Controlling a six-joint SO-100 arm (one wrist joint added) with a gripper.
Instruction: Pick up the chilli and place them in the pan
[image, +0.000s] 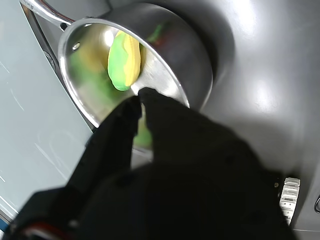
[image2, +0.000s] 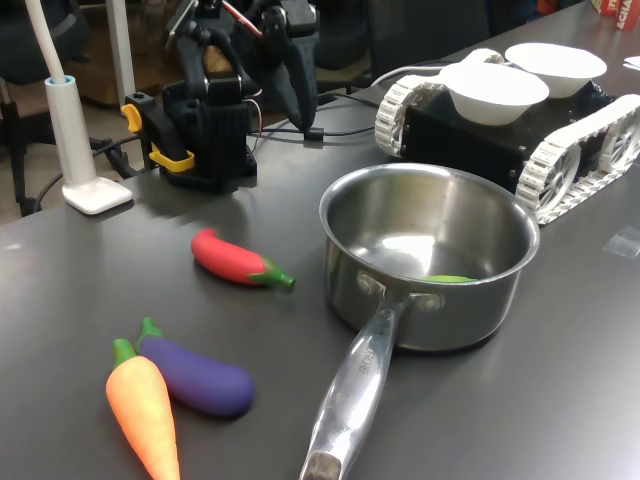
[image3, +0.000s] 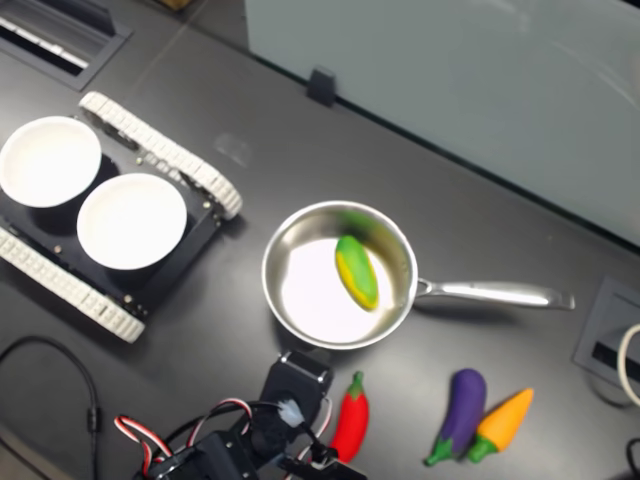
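The red chilli (image2: 238, 258) with a green stem lies on the dark table between the arm's base and the pan, also visible in the second exterior view (image3: 350, 420). The steel pan (image2: 500, 300) (image3: 285, 235) stands mid-table, its rim (image: 67, 75) in the upper left of the wrist view. A green-and-yellow toy (image: 124, 60) (image3: 356, 270) lies inside it. My gripper (image: 139, 95) is folded back near the arm's base (image2: 305, 118), well above the table, pointing at the pan. Its black fingertips meet with nothing between them. The chilli is outside the wrist view.
A purple eggplant (image2: 195, 375) and an orange carrot (image2: 145, 410) lie by the pan's long handle (image2: 350, 400). A tracked vehicle (image2: 560, 150) carrying two white bowls (image2: 495, 90) stands behind the pan. A white lamp base (image2: 95, 190) and cables sit near the arm.
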